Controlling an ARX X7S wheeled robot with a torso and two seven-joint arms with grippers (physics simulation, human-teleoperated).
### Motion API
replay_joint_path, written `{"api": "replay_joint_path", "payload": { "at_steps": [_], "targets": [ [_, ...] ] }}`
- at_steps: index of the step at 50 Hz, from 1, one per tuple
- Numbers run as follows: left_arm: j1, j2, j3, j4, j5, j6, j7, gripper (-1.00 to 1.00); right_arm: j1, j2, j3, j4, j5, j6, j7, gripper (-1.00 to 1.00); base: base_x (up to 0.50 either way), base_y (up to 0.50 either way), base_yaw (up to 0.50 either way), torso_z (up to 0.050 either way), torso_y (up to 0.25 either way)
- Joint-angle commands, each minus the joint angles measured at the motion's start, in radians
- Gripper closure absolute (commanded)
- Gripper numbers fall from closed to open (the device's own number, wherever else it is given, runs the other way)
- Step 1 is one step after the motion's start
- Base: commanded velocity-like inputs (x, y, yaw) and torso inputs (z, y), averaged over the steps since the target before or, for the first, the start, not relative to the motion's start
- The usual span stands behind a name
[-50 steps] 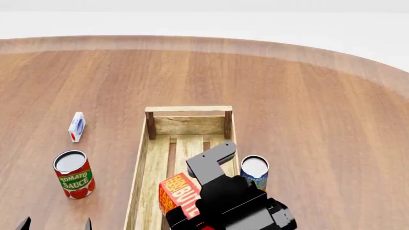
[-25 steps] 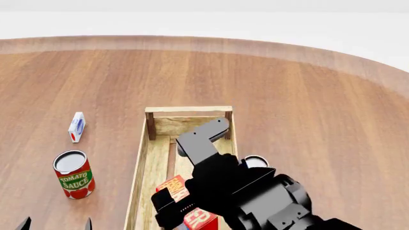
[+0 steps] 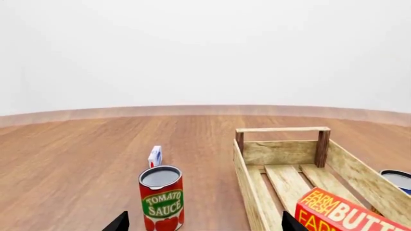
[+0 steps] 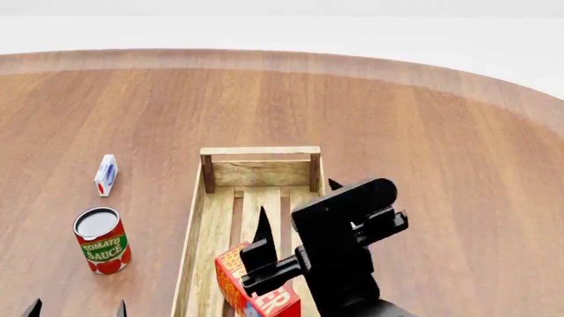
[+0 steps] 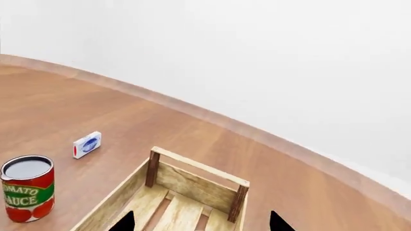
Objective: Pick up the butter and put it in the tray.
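The butter, a red and orange carton, lies tilted inside the near end of the tray, a long pale wooden crate. It also shows in the left wrist view inside the tray. My right gripper is open and empty, above the tray just beyond the butter, apart from it. In the right wrist view the right gripper looks down the tray; the butter is out of that view. My left gripper is open and empty at the near left, with the fingertips wide apart.
A tomato sauce can stands left of the tray, and a small white, blue and red carton lies beyond it. A blue can stands at the tray's right side, mostly hidden behind my right arm in the head view. The round wooden table extends far beyond.
My right gripper has let go of the butter, opened and risen, turning to point away along the tray. The butter now lies in the tray. The left arm has not moved.
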Motion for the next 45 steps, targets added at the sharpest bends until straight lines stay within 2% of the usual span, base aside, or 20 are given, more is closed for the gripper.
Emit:
{"api": "replay_joint_path", "payload": {
  "at_steps": [1,12,26,35,41,45],
  "targets": [
    [0.006,-0.004,0.004,0.008,0.003,0.008,-0.003,-1.00,-0.258,0.107,0.007,-0.154,-0.356,-0.299,0.350,-1.00,0.00,0.00,0.00,0.000,0.000],
    [0.008,-0.009,0.017,-0.006,0.019,0.053,0.015,-1.00,-0.353,0.115,-0.014,-0.156,-0.477,-0.350,0.441,-1.00,0.00,0.00,0.00,0.000,0.000],
    [0.018,-0.007,0.026,-0.017,0.036,0.091,0.013,-1.00,-0.428,0.126,-0.020,-0.111,-0.474,-0.475,0.414,-1.00,0.00,0.00,0.00,0.000,0.000],
    [0.026,-0.013,0.025,-0.004,0.046,0.099,0.004,-1.00,-0.436,0.120,-0.030,-0.122,-0.521,-0.427,0.447,-1.00,0.00,0.00,0.00,0.000,0.000],
    [0.030,-0.016,0.025,-0.001,0.046,0.102,0.002,-1.00,-0.448,0.138,-0.040,-0.189,-0.569,-0.394,0.482,-1.00,0.00,0.00,0.00,0.000,0.000],
    [0.069,-0.033,0.027,0.048,0.066,0.159,0.004,-1.00,-0.471,0.174,-0.048,-0.280,-0.637,-0.383,0.524,-1.00,0.00,0.00,0.00,0.000,0.000]
  ]
}}
